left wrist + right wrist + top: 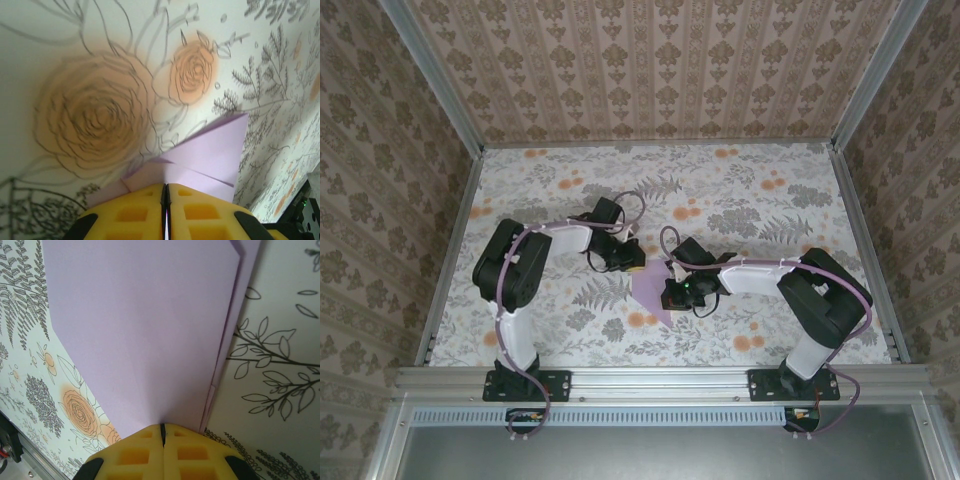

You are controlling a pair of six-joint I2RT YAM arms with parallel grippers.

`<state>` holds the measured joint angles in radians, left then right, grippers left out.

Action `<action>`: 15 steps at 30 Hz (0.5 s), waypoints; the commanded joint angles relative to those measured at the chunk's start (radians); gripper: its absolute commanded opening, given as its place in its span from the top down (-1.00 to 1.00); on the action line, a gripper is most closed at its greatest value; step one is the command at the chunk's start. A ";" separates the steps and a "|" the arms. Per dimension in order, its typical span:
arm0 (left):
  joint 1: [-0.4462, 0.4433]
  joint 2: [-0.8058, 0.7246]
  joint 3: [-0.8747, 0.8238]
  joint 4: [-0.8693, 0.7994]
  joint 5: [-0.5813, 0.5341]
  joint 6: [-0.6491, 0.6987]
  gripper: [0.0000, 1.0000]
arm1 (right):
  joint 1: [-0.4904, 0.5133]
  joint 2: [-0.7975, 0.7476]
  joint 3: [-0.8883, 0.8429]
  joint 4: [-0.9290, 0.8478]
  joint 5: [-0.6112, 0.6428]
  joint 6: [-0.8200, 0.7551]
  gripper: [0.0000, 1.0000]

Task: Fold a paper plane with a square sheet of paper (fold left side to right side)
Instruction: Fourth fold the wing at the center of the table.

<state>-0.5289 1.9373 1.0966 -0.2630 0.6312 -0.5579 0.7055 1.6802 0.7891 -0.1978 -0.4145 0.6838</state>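
Fingers, left: we see the yellow pads (132, 212) of the left gripper (166, 200) close together, with just a small gap between them. They are slightly open, with their tips at the paper's near edge. We cannot tell whether a layer is nipped between them.
Fingers, right: the right gripper (162, 434) has its yellow pads (192, 452) closed tight, and their tips meet the edge of the lilac sheet.
Task thing: the paper plane (653, 292) is pale lilac and lies flat on the table cover (770, 200) between the two grippers. It sits near the middle of the table with its narrow point towards the arm bases.
Left wrist view adds: we make out overlapping folded flaps with a crease line, and one sharp corner pointing up and to the right. A large orange rose print (95, 115) lies just beside the paper.
Right wrist view adds: we see a broad, smooth lilac face, and the edge of a second layer peeks out along its right side.
Top view adds: both arms bend inward. The left gripper is at the plane's upper left and the right gripper at its right side, and the two are near each other.
Near edge: a metal rail (660, 380) carries both arm bases.
Far side: patterned walls (650, 60) enclose the table.
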 commanded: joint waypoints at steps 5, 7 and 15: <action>0.061 0.060 0.053 -0.029 -0.071 0.064 0.76 | 0.021 0.055 -0.070 -0.158 0.088 -0.003 1.00; 0.066 0.067 0.063 -0.033 -0.070 0.068 0.75 | 0.023 0.056 -0.069 -0.157 0.087 -0.001 1.00; 0.110 0.047 0.083 -0.052 -0.062 0.082 0.67 | 0.028 0.053 -0.067 -0.116 0.062 0.024 1.00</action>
<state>-0.4473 1.9820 1.1645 -0.2924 0.6453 -0.5140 0.7090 1.6768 0.7841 -0.1871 -0.4141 0.6876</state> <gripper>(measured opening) 0.160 0.046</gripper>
